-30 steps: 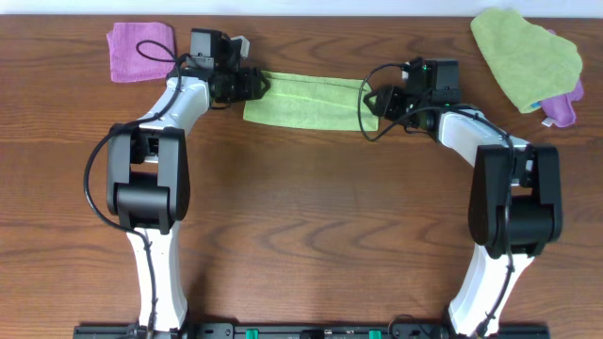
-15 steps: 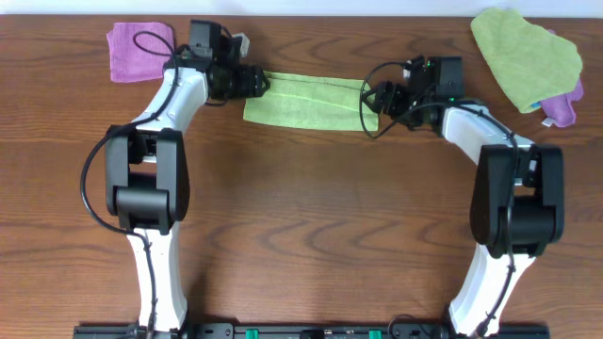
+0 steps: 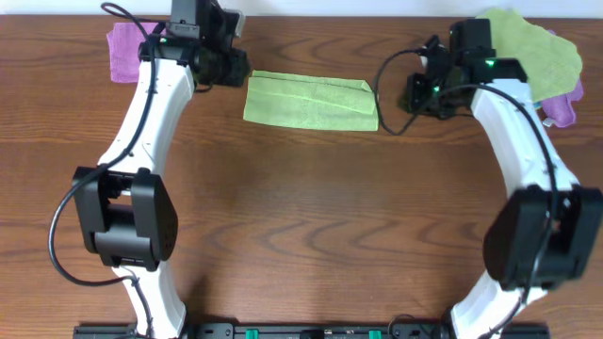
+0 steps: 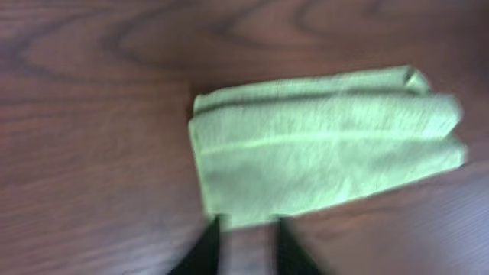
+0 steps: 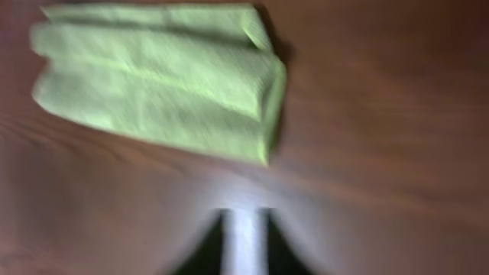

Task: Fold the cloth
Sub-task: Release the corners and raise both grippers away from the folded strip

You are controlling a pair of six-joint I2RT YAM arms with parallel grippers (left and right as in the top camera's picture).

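Both arms have pulled away from the long, folded lime-green cloth [image 3: 311, 101] since a second ago, when each gripper sat at one of its ends. The cloth itself looks unchanged on the dark wooden table [image 3: 301, 217].

Far left of that cloth lies a flat purple cloth [image 3: 121, 52], partly under my left arm. The left gripper [image 3: 236, 68] hangs just off the folded cloth's left end, apart from it. In its wrist view the fingers [image 4: 208, 248] stand a little apart with only table between them, so it holds nothing.

The folded cloth lies as a flat strip of stacked layers. Its right end shows a looser, slightly lifted corner.

The right gripper [image 3: 415, 94] is to the right of that end, clear of it. Its wrist view is blurred, but the fingers [image 5: 200, 258] seem narrowly parted and empty. Beyond it, further right of the folded cloth, a crumpled green cloth [image 3: 528, 52] lies over a purple one [image 3: 563, 108], close under the right arm.

My worry is the next pinch. If either gripper takes only the top layer, lifting would peel the fold open. A low approach could shove the whole strip sideways. The right arm's cable could also snag the crumpled cloth as I swing back in.
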